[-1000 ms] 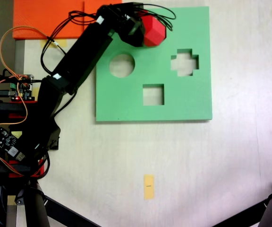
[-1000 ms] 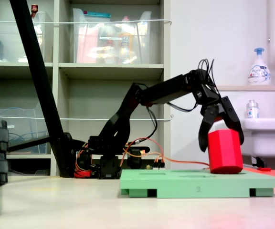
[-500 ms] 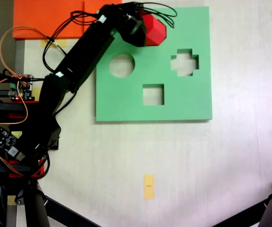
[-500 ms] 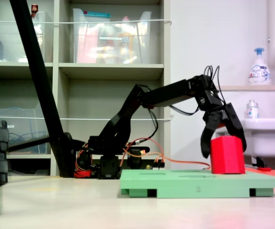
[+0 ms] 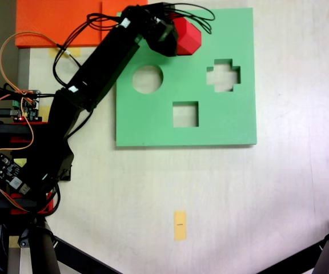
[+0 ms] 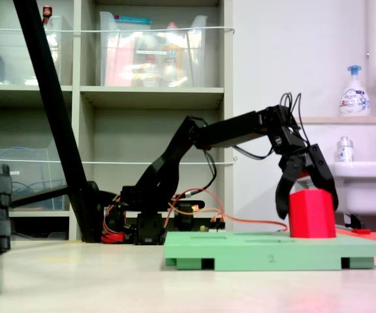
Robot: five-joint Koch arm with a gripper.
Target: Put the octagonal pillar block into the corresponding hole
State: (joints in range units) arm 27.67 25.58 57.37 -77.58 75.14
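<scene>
Pale tabletop [image 5: 221, 188], shelving unit [image 6: 109, 98] behind, white sink [image 6: 364, 186] at right in side view. Since a second ago, bright red octagonal foam pillar block [image 5: 187, 37] went from tilted to upright, sunk lower into flat green foam board [image 5: 221, 125], at its eight-sided cutout. My gripper [image 6: 307, 201] straddles block, jaws apart around it.

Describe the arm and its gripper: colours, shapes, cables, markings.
The arm is matte black with boxy links and small white stickers. Loose black cables loop near the gripper, which has two curved black fingers. Orange wires run to small circuit boards at the red-accented base.
</scene>
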